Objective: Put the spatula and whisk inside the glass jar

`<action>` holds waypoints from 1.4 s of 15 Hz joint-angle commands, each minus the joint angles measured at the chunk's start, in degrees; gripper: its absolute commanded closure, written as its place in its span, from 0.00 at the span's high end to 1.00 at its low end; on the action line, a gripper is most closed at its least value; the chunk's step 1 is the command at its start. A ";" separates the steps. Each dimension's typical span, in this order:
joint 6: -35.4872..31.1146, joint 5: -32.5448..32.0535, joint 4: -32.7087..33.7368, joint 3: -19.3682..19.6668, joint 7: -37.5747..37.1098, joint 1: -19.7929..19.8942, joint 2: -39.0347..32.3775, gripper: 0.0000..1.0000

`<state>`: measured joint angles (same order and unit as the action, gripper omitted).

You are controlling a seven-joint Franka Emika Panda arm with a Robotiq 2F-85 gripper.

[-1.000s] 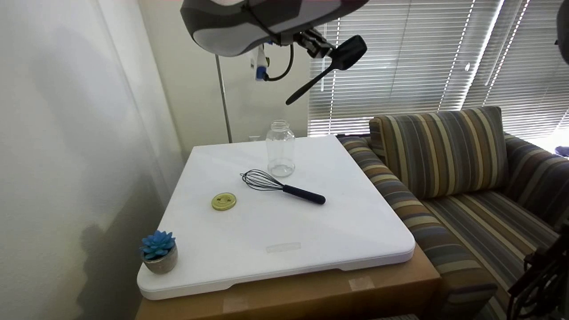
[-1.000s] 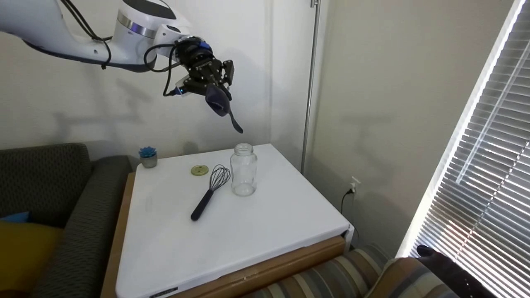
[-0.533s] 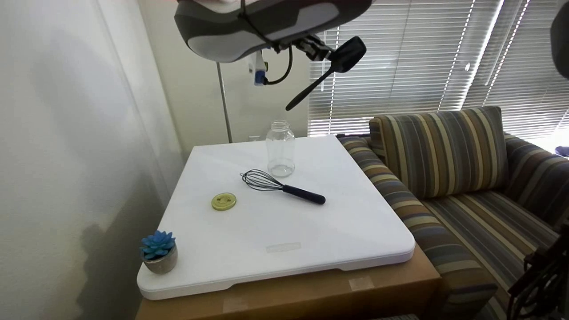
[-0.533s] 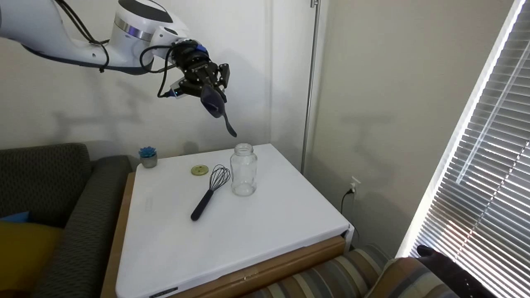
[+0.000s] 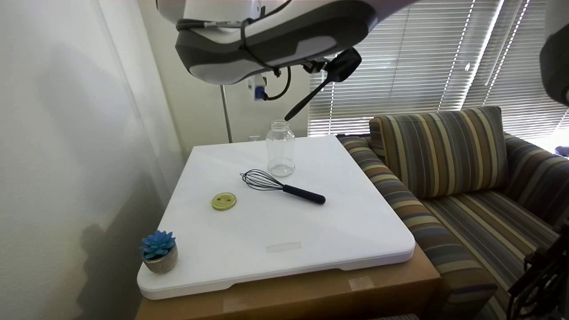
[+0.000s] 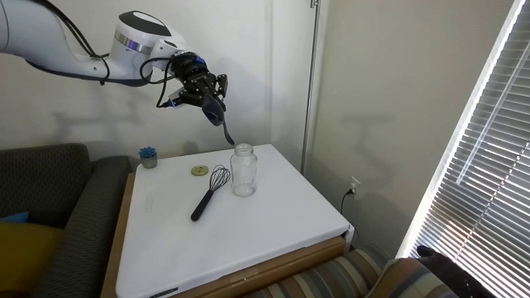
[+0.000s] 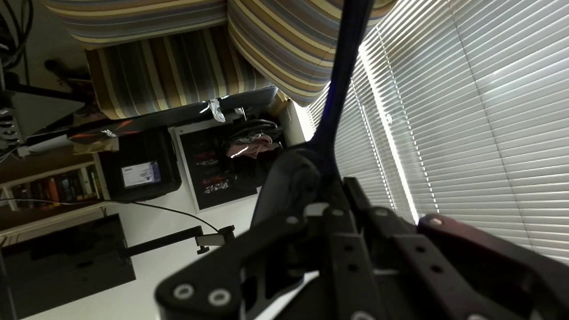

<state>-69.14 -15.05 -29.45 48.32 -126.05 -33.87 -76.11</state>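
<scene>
The black spatula (image 6: 213, 110) hangs in the air on a slant, its solid head up and its handle pointing down. My gripper (image 7: 346, 191) is shut on it close to the head; in the wrist view the handle runs up and away from the fingers. In both exterior views the handle's end appears near the mouth of the clear glass jar (image 5: 281, 149), slightly to one side of it. The jar stands upright with nothing in it. On the white table beside the jar lies the whisk (image 5: 304, 194), its wire head nearest the glass.
A gold lid (image 5: 223, 201) lies flat on the white table (image 5: 338, 235). At a table corner sits a small pot with a blue succulent (image 5: 159, 253). A striped armchair (image 5: 395, 191) adjoins one side, and a wall (image 5: 89, 155) rises along another.
The arm has come down with the spatula in the gripper, bringing the handle's end from well above the jar to about the height of its rim. Jar and whisk have stayed put.
</scene>
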 commanded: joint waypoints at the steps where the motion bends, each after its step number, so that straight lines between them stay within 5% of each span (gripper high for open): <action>1: -0.96 -0.90 2.66 0.60 2.31 1.25 -1.23 0.01; 21: -15.66 -10.77 2.86 2.35 13.24 1.20 -5.59 0.01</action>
<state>-83.52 -24.63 -28.49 49.50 -115.00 -33.83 -80.45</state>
